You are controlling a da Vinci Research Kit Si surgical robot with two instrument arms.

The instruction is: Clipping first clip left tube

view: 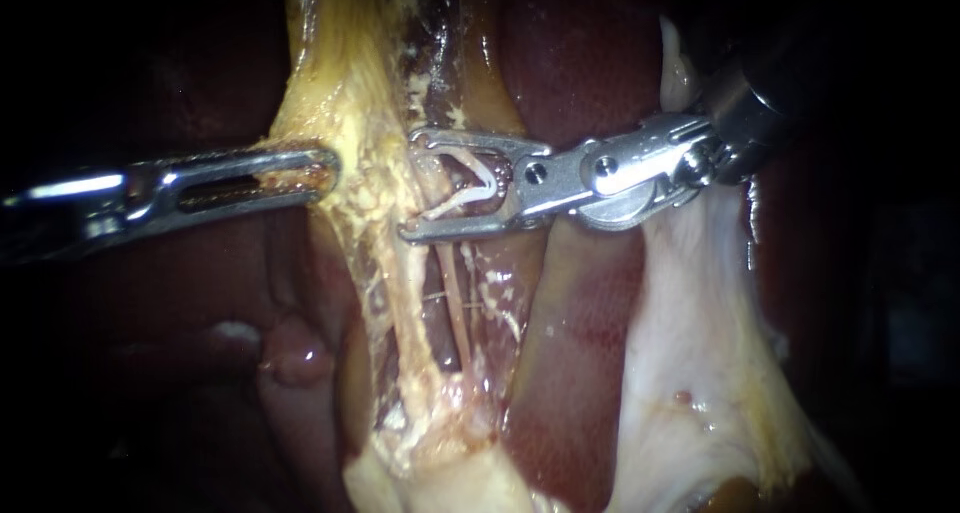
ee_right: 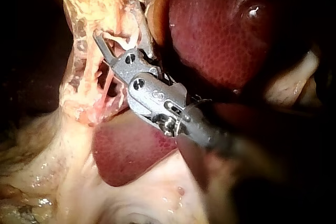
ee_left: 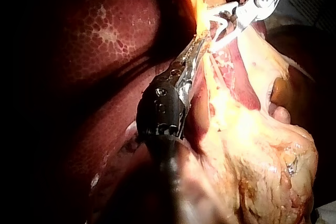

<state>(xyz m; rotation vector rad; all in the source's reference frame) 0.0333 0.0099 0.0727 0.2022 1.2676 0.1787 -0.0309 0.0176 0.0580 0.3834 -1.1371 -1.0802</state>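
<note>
- Step in hand: placing the clip; it is not yet fired.
- Right instrument (view: pixel 415 185): jaws stand wide, carrying an open white clip (view: pixel 460 201) between them, both jaws bearing on it.
- Tube (view: pixel 450 293): a thin pinkish strand running down the dissected window over the liver (view: pixel 590 313). It passes behind the clip's legs. I cannot say for sure that it is the left one.
- Left instrument (view: pixel 325 168): slotted jaws closed on the yellow fatty tissue (view: pixel 350 103) just beside the window, apparently holding it taut.
- Next move, by my judgement: bring the clip around the tube, check that the legs reach fully past it and take in no stray strands, then close squarely while the left hold is kept steady.
</note>
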